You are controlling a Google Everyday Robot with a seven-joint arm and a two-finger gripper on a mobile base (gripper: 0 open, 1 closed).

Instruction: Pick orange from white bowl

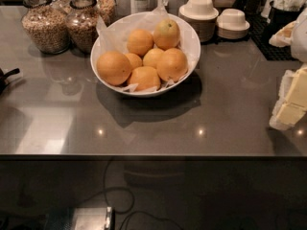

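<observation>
The white bowl (193, 42) stands at the back middle of the grey counter, lined with crinkled white paper and holding several oranges. The largest deep-orange orange (113, 67) lies at the bowl's front left. Another one with a pale greenish-yellow patch (167, 33) sits at the back right of the pile. My gripper (291, 102), white with pale yellow pads, enters at the right edge of the view. It is over the counter, well to the right of the bowl and lower in the view, and holds nothing that I can see.
Two glass jars of grain (46, 25) stand left of the bowl at the back. Stacks of lidded white cups (199, 11) are behind it to the right. A black mat (273, 44) lies at the back right. A dark object (5, 78) pokes in at left. The counter's front edge (153, 156) runs across, with cables below.
</observation>
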